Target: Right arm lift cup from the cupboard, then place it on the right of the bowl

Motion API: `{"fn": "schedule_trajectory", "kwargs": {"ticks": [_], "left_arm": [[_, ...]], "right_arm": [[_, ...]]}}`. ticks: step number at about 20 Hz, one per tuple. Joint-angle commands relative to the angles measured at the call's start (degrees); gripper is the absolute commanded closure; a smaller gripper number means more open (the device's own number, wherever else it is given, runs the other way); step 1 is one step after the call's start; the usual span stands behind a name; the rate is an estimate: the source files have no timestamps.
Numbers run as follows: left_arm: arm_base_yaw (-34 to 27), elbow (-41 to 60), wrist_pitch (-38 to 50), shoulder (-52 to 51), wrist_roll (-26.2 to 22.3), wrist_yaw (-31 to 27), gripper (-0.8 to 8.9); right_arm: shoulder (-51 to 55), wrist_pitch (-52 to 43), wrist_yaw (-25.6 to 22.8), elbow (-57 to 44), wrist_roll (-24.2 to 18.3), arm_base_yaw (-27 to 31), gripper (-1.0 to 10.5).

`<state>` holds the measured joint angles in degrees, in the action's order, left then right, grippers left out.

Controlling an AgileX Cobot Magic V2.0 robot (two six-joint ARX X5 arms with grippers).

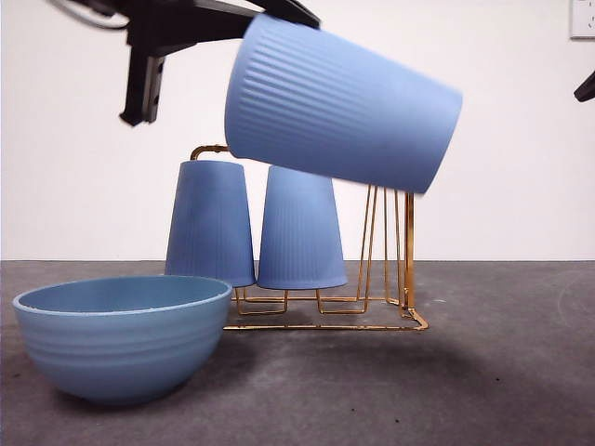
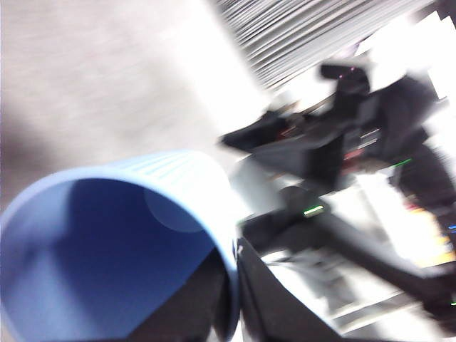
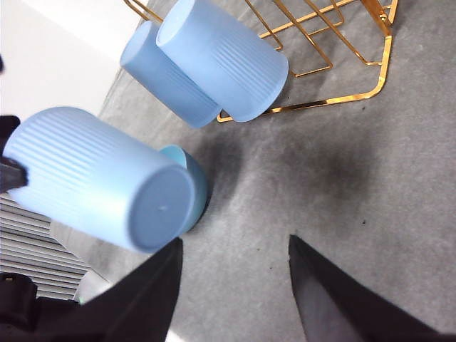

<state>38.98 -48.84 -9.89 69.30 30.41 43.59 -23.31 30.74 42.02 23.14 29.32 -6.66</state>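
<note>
A periwinkle ribbed cup point(image 1: 339, 107) hangs tilted in the air above the gold wire rack point(image 1: 406, 251), its mouth toward the upper left. The left gripper point(image 1: 265, 14) is shut on its rim. In the left wrist view point(image 2: 231, 299) one jaw is inside the cup point(image 2: 107, 263) and one outside. The right gripper point(image 3: 235, 285) is open and empty above the table; its view shows the cup's base point(image 3: 160, 206). In the front view the right arm shows only as a black tip point(image 1: 586, 88). The teal bowl point(image 1: 121, 339) stands at the front left, mostly hidden in the right wrist view point(image 3: 196, 182).
Two more blue cups point(image 1: 210, 223) point(image 1: 299, 228) stand upside down on the rack's left prongs, also seen in the right wrist view point(image 3: 221, 60). The rack's right prongs point(image 3: 342, 92) hold nothing. Grey tabletop point(image 1: 502, 372) stretches right of the bowl and rack.
</note>
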Motion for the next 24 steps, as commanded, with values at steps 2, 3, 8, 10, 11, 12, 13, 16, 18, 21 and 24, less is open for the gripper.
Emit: {"fn": "schedule_trajectory", "kwargs": {"ticks": [2, 3, 8, 10, 11, 12, 13, 16, 18, 21, 24], "left_arm": [[3.56, -10.8, -15.32, 4.94, -17.0, -7.82, 8.03], [4.35, -13.53, -18.75, 6.43, -19.23, -9.92, 8.03], [8.11, -25.88, -31.26, 13.97, -27.67, -17.84, 8.03], [9.66, -30.58, -34.67, 17.09, -29.9, -21.03, 8.03], [10.36, -32.5, -36.09, 18.34, -30.67, -22.6, 8.03], [11.19, -34.73, -37.83, 19.89, -31.63, -24.46, 8.03], [11.91, -36.79, -39.71, 21.18, -32.54, -26.38, 8.03], [14.1, -42.34, -45.29, 25.14, -36.22, -31.26, 8.03], [15.32, -44.98, -48.41, 27.45, -38.27, -33.18, 8.03], [16.72, -47.87, -52.98, 30.56, -40.76, -36.0, 8.03], [18.56, -48.28, -55.58, 33.68, -43.32, -39.19, 8.03]], "right_arm": [[-0.04, -0.2, -0.07, 0.02, -1.53, 0.04, 7.1], [-0.04, -0.2, -0.07, 0.02, -1.55, 0.04, 7.1], [-0.04, -0.2, -0.09, 0.02, -2.51, 0.04, 7.1], [-0.04, -0.17, -0.07, 0.02, -2.82, 0.04, 7.1], [-0.04, -0.17, -0.07, 0.02, -2.8, 0.04, 7.1], [-0.04, -0.17, -0.07, 0.02, -2.8, 0.04, 7.1], [-0.04, -0.17, -0.07, 0.02, -2.8, 0.04, 7.1], [-0.04, -0.17, -0.07, 0.02, -2.8, 0.04, 7.1], [-0.04, -0.17, -0.07, 0.02, -2.8, 0.04, 7.1], [-0.04, -0.17, -0.07, 0.02, -2.8, 0.04, 7.1], [-0.04, 0.0, -0.07, 0.02, -2.82, 0.04, 7.1]]}}
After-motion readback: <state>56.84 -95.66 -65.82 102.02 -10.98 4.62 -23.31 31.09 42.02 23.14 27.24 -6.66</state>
